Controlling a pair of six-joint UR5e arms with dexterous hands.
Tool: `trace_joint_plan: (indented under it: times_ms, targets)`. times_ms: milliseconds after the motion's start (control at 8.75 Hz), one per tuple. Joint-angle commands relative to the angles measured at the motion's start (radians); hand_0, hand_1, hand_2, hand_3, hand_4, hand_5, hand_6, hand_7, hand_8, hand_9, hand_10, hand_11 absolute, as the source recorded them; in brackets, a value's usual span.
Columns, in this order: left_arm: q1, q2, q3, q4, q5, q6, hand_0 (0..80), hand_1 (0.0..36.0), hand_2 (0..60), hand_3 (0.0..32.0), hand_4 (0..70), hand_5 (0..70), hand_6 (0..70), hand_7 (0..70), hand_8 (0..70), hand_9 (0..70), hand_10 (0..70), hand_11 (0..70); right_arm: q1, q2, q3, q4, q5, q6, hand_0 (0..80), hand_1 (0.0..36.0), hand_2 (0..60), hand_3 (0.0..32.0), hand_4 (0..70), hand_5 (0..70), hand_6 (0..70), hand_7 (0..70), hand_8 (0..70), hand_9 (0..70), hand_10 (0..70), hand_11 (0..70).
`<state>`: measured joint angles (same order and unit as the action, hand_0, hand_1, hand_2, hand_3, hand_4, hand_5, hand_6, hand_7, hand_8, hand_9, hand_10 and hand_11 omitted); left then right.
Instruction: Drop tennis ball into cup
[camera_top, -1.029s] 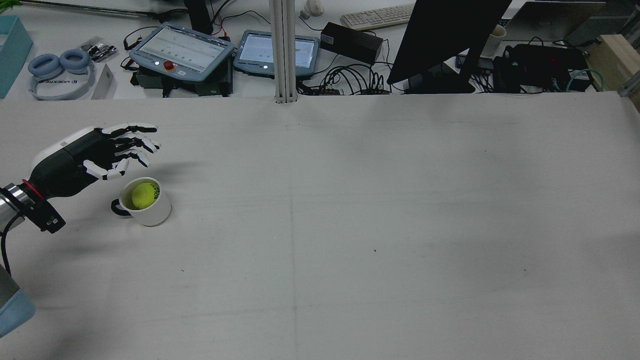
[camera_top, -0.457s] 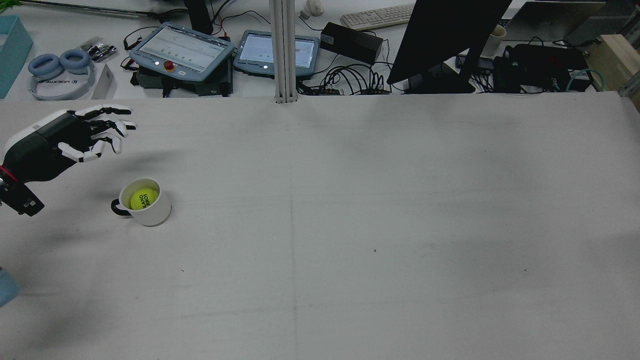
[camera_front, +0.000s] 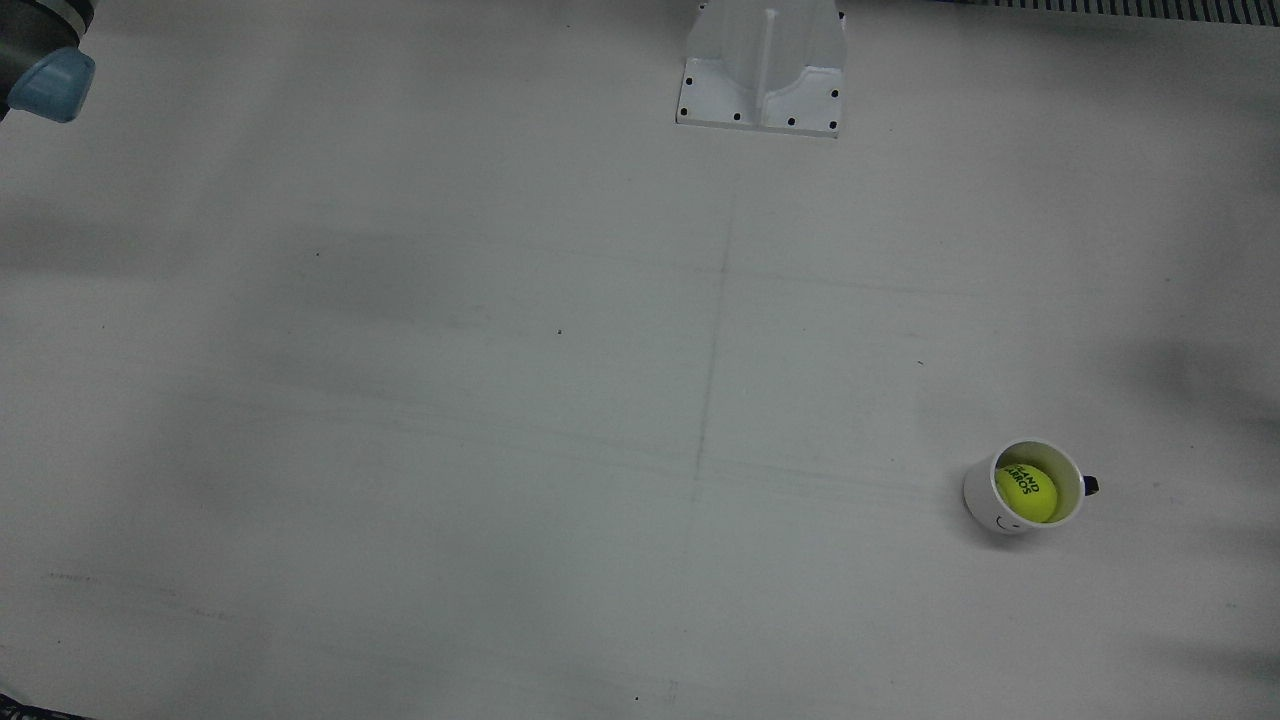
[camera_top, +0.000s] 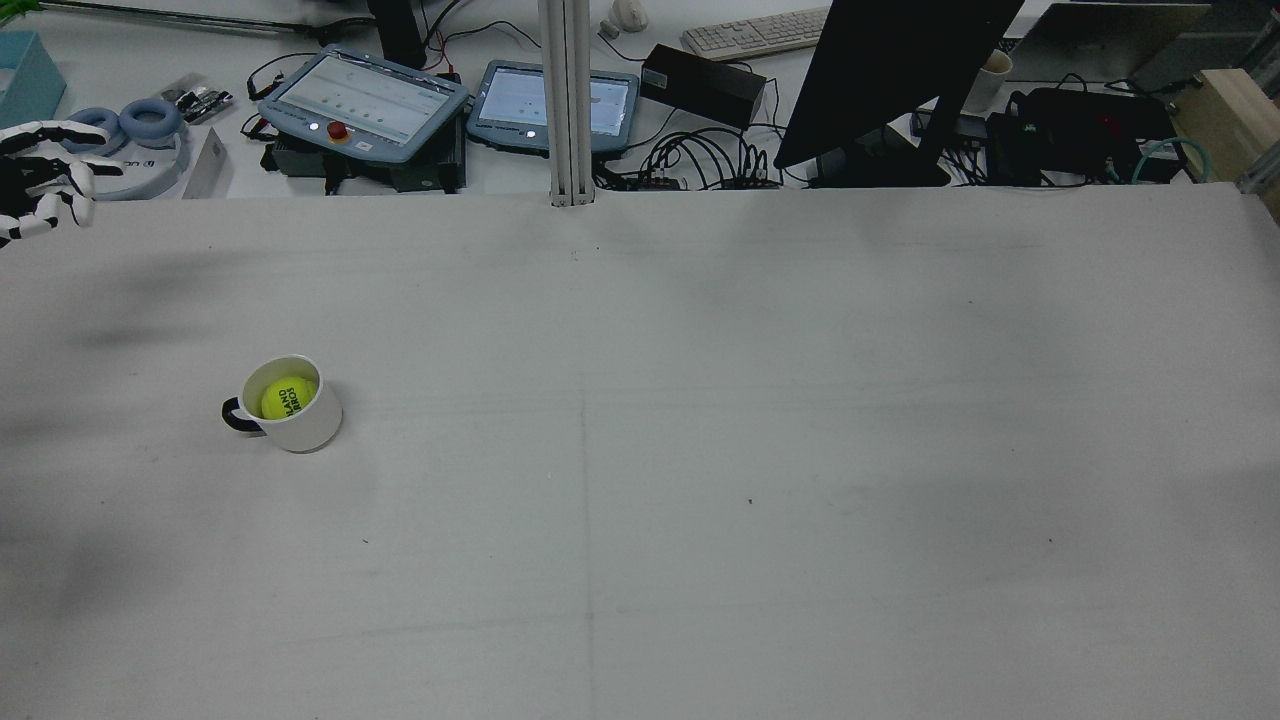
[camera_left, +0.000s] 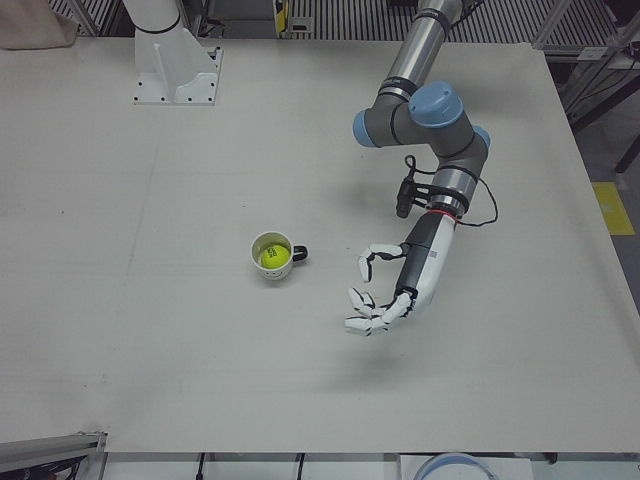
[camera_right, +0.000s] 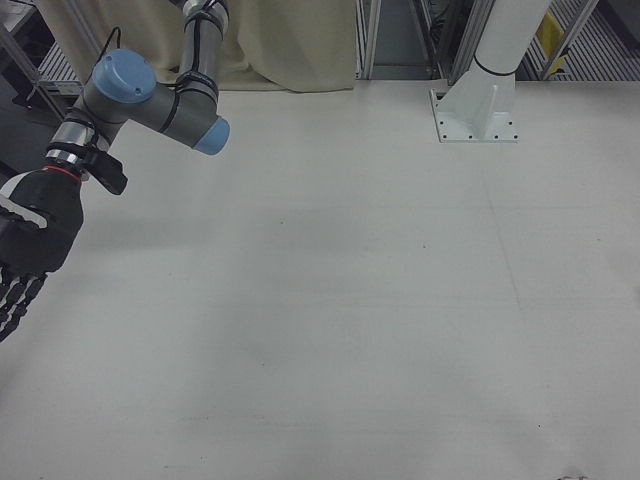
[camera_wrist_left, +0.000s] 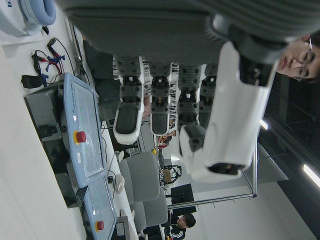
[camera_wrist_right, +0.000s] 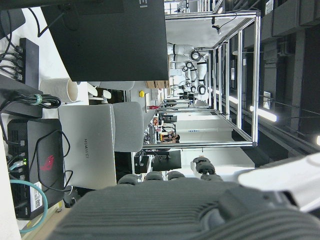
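Note:
A yellow tennis ball (camera_top: 288, 397) lies inside the white cup (camera_top: 310, 425) with a dark handle, upright on the table's left half. Both also show in the front view, the ball (camera_front: 1026, 492) in the cup (camera_front: 982, 497), and in the left-front view, the ball (camera_left: 275, 257) in the cup (camera_left: 266, 274). My left hand (camera_left: 385, 295) is open and empty, fingers spread, apart from the cup and raised above the table. In the rear view the left hand (camera_top: 40, 180) is at the far left edge. My right hand (camera_right: 25, 250) hangs open and empty, far from the cup.
One white pedestal stands at the table's robot side. Beyond the far edge, the operators' desk holds teach pendants (camera_top: 365, 100), headphones (camera_top: 130, 130), a monitor (camera_top: 890, 80) and cables.
My left hand has drawn back from just above the cup, up and to the left edge of the rear view. The ball has settled in the cup.

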<state>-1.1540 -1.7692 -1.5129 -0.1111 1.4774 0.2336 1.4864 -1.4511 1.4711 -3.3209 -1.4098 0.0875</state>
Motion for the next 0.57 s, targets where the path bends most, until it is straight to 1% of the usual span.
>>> trace_joint_plan:
  times_ms: [0,114,229,343,457]
  targets:
    - [-0.151,-0.09,0.124,-0.004,0.017,0.004,80.0,36.0,60.0,0.0,27.8,24.8,58.0,41.2,28.2,29.5,39.3,58.4,0.0,0.0,0.0,0.0,0.0,0.0,0.0,0.0,0.0,0.0,0.0,0.0,0.0,0.0,0.0,0.0,0.0,0.0]
    - [-0.203,-0.098,0.14,-0.005,0.035,0.01,80.0,36.0,60.0,0.0,27.9,25.3,60.2,41.2,28.8,29.7,38.6,57.6,0.0,0.0,0.0,0.001,0.0,0.0,0.0,0.0,0.0,0.0,0.0,0.0,0.0,0.0,0.0,0.0,0.0,0.0]
    - [-0.22,-0.098,0.143,-0.007,0.041,0.012,80.0,36.0,60.0,0.0,28.3,25.0,58.3,42.7,28.6,30.3,38.3,57.2,0.0,0.0,0.0,0.0,0.0,0.0,0.0,0.0,0.0,0.0,0.0,0.0,0.0,0.0,0.0,0.0,0.0,0.0]
    - [-0.226,-0.095,0.146,-0.013,0.046,0.012,80.0,36.0,60.0,0.0,28.9,27.0,69.2,41.8,31.1,30.5,38.5,57.5,0.0,0.0,0.0,0.0,0.0,0.0,0.0,0.0,0.0,0.0,0.0,0.0,0.0,0.0,0.0,0.0,0.0,0.0]
    - [-0.231,-0.092,0.146,-0.018,0.046,0.012,80.0,36.0,60.0,0.0,29.6,26.6,67.3,43.2,30.7,30.8,38.9,58.1,0.0,0.0,0.0,0.0,0.0,0.0,0.0,0.0,0.0,0.0,0.0,0.0,0.0,0.0,0.0,0.0,0.0,0.0]
